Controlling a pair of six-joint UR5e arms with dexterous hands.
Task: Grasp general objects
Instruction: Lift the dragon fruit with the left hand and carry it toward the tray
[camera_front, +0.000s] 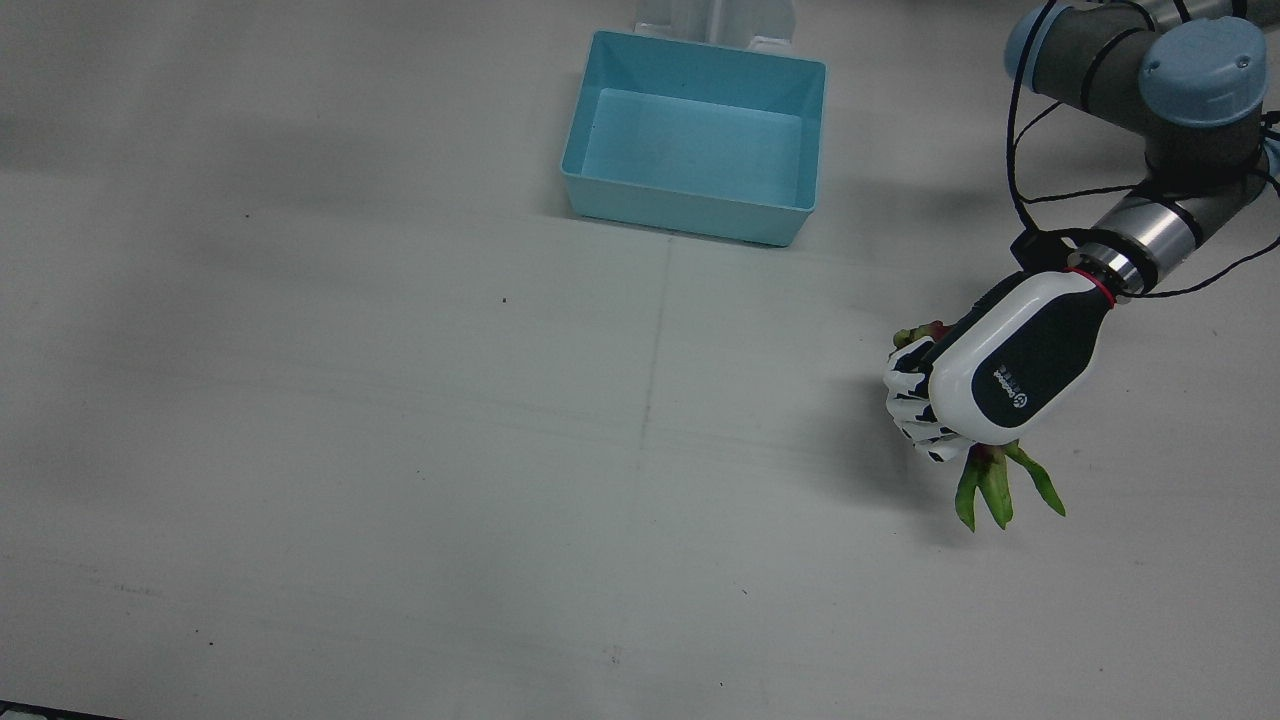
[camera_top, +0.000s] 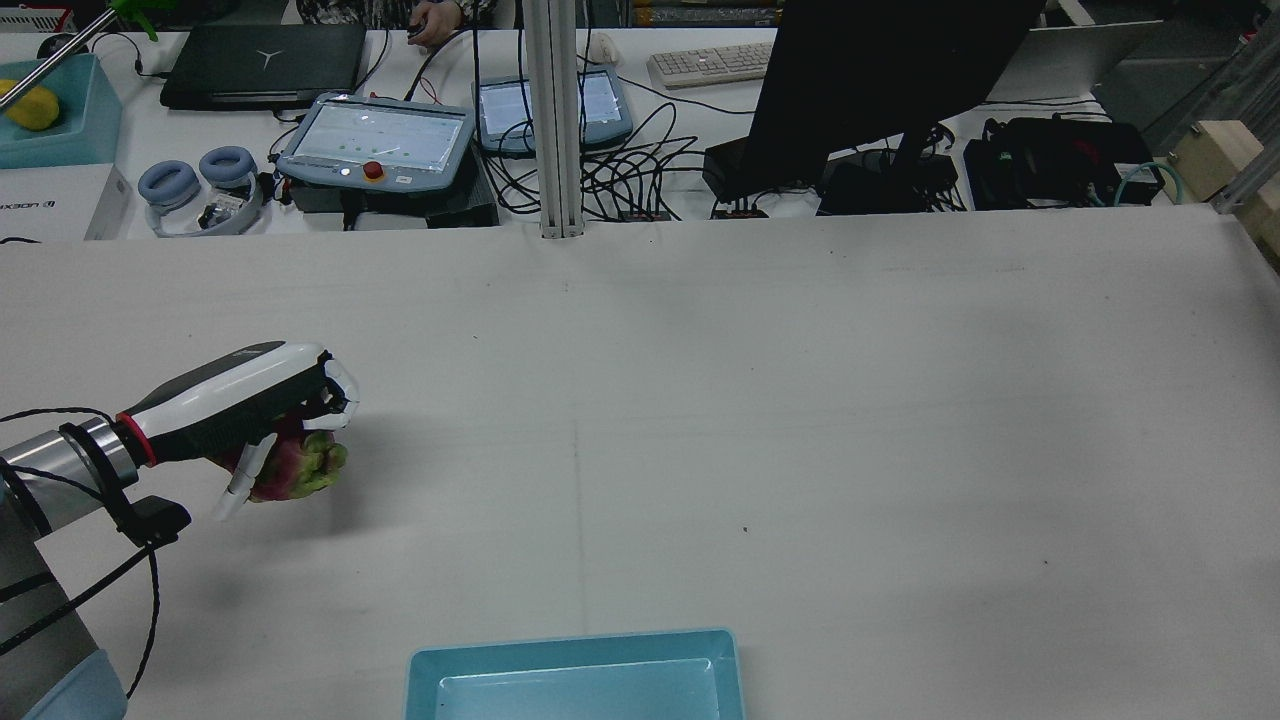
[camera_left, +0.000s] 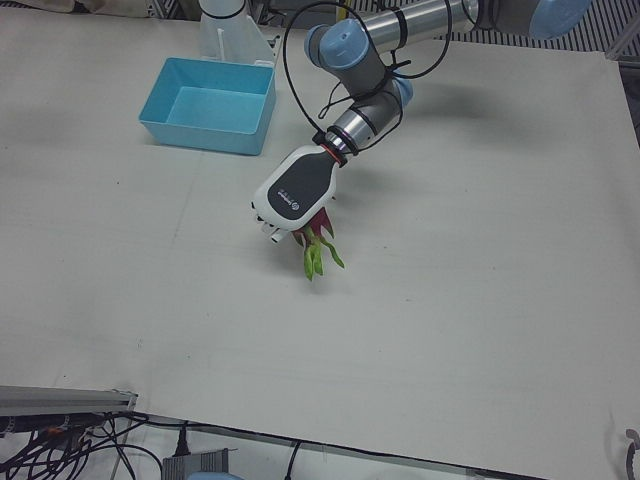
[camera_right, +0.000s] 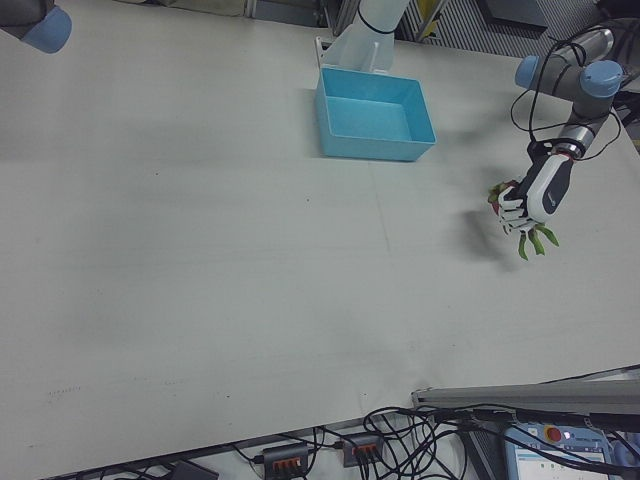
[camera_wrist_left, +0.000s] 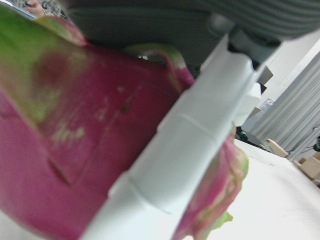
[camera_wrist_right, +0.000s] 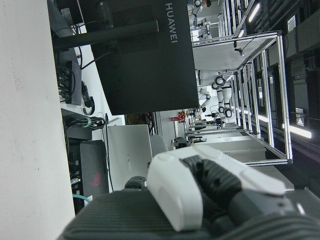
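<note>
My left hand is shut on a pink dragon fruit with green leaf tips, holding it low over the white table near the table's left side. The fingers wrap the fruit from above, and the leaf tips stick out below the hand. The rear view shows the same hand over the fruit. The left hand view shows the fruit's pink skin pressed under a white finger. My right hand shows only partly in its own view, off the table area, and I cannot tell how its fingers stand.
An empty light blue bin stands at the robot's edge of the table, between the arms. The operators' desk with monitor, pendants and cables lies beyond the far edge.
</note>
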